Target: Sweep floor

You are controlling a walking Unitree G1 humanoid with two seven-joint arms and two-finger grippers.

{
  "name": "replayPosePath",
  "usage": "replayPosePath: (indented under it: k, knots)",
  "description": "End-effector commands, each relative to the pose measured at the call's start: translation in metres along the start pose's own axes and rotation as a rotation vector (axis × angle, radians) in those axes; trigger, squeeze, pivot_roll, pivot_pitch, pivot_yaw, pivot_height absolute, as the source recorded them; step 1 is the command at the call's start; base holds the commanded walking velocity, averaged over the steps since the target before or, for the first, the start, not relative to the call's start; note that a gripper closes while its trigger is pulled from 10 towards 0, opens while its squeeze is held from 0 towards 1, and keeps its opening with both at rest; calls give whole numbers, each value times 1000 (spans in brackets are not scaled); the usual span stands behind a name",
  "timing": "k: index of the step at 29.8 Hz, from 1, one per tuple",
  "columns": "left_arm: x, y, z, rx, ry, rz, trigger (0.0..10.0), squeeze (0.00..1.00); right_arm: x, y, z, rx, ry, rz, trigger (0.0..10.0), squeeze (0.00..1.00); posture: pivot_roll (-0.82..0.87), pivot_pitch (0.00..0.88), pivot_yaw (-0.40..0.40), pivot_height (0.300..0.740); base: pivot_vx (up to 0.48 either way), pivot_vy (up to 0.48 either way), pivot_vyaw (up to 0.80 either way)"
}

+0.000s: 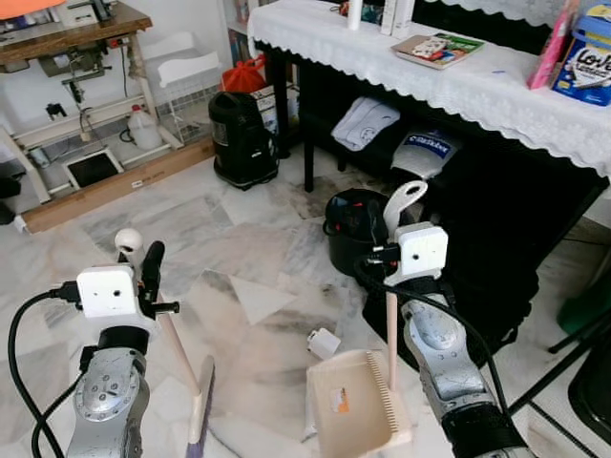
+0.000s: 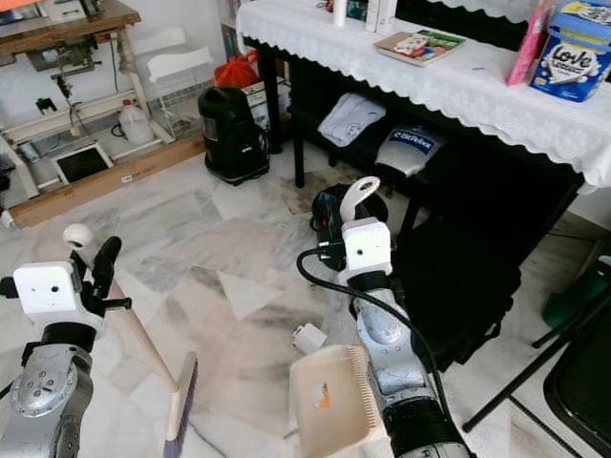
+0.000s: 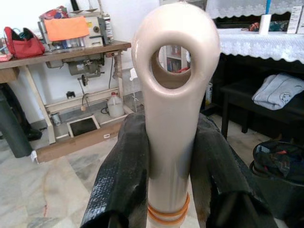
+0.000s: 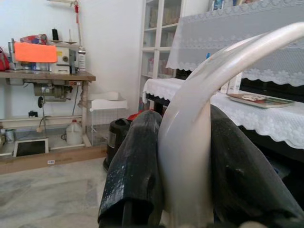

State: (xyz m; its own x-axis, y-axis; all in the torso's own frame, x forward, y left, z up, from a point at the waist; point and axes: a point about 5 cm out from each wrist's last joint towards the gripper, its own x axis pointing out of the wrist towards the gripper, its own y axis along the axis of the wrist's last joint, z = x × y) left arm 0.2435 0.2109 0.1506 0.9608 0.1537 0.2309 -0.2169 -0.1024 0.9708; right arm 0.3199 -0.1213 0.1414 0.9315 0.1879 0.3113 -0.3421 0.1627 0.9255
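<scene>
Head views: we are holding the beige plastic broom [image 1: 181, 367] slanted in the left end effector [image 1: 143, 272], bristles touching the marble floor [image 1: 239, 258], and the beige long-handled dustpan [image 1: 358, 401] upright in the right end effector [image 1: 406, 224], its tray flat on the floor beside the broom to catch debris.
Left wrist view: fingers [image 3: 121, 175] are clenching the looped broom handle.
Right wrist view: fingers [image 4: 135, 166] are clamping the curved dustpan handle.

Both arms raised forward — left gripper [image 3: 168, 190] and right gripper [image 4: 183, 190] clamped.
</scene>
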Motion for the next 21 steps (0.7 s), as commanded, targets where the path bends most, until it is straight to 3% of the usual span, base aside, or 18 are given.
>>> replayPosePath:
  k: [1, 6, 21]
  knots:
    - [1, 9, -2, 25, 11, 46, 10000, 0, 4, 6, 1, -3, -1, 28, 10000, 0, 16, 51, 43, 740, 277, 0, 0]
    - [1, 9, -2, 25, 13, 48, 10000, 0, 5, 6, 1, 8, -2, 30, 10000, 0, 16, 58, 43, 740, 323, 0, -640]
    - [2, 9, -2, 21, 15, 51, 10000, 0, 4, 6, 1, -2, 0, 33, 10000, 0, 16, 66, 42, 740, 328, 0, 0]
